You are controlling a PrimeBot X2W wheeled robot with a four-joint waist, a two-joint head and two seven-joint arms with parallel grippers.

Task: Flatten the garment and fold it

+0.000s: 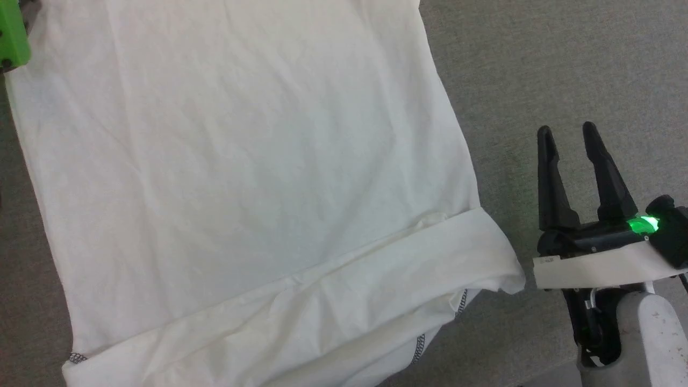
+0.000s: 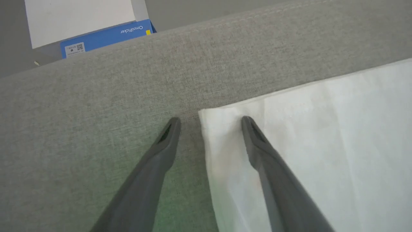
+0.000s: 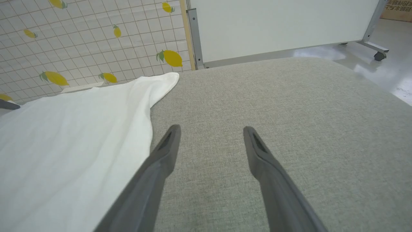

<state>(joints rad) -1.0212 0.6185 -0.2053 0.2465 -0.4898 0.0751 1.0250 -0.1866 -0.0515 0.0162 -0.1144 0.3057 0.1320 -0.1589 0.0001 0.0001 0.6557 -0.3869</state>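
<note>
The garment, a large white thin shirt, lies spread over the grey cushioned surface, with a folded band and dark zigzag stitching along its near hem. My right gripper is open over bare grey fabric, to the right of the garment's lower right corner, nothing between its fingers. In the right wrist view the garment lies left of that open gripper. My left gripper is open, straddling a corner of the garment: one finger over the cloth, the other over grey surface.
A green part of the left arm shows at the head view's top left. Beyond the cushion's edge lie a blue box and a white board. A lemon-patterned wall and a white panel on wheels stand behind.
</note>
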